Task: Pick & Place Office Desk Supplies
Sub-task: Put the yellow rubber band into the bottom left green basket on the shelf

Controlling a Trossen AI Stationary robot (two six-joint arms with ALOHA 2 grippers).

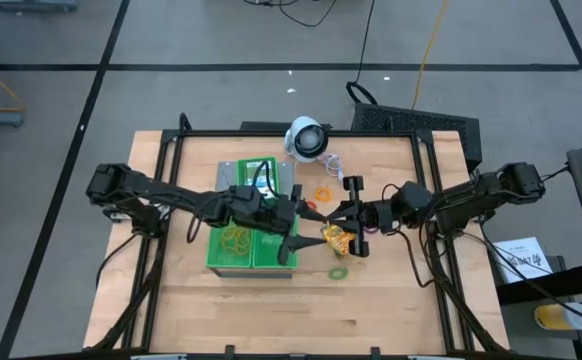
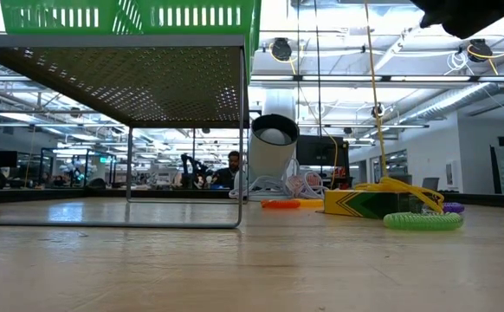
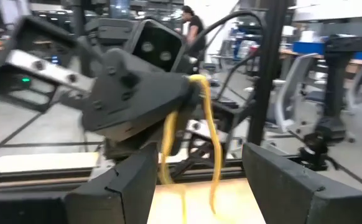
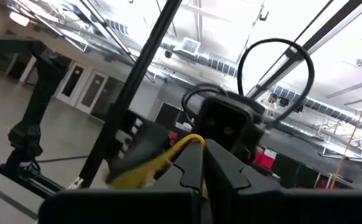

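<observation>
**A:** Start from above. Where do the arms stand?

**B:** Both meet over the middle of the wooden table [image 1: 271,300]. The left gripper [image 1: 309,210] reaches from the left past the green tray [image 1: 233,262], and the right gripper [image 1: 339,214] faces it, the two almost tip to tip. Below them lies a crayon box [image 1: 335,240], and nearer the front edge a green rubber band [image 1: 339,272]. An orange rubber band [image 1: 323,192] lies toward the white round device [image 1: 307,138]. Tan-yellow loops [image 1: 237,238] sit in the tray.

**A:** And from table height?

**B:** The tray stands raised on a wire frame at the left. To the right, the crayon box [image 2: 365,203] lies flat with the green rubber band [image 2: 423,221] just in front of it, the orange one [image 2: 280,204] farther back beside the white device [image 2: 274,156]. (The grippers hang above the picture's top edge.)

**A:** The left wrist camera?

**B:** Its two fingers [image 3: 122,186] stand well apart with nothing between their pads. Ahead, the right gripper [image 3: 175,134] is clamped on a tan-yellow rubber band [image 3: 209,143] that dangles in a long loop.

**A:** The right wrist camera?

**B:** Its fingers [image 4: 190,174] are pressed together, and the yellow band [image 4: 168,155] comes out from between them.
</observation>
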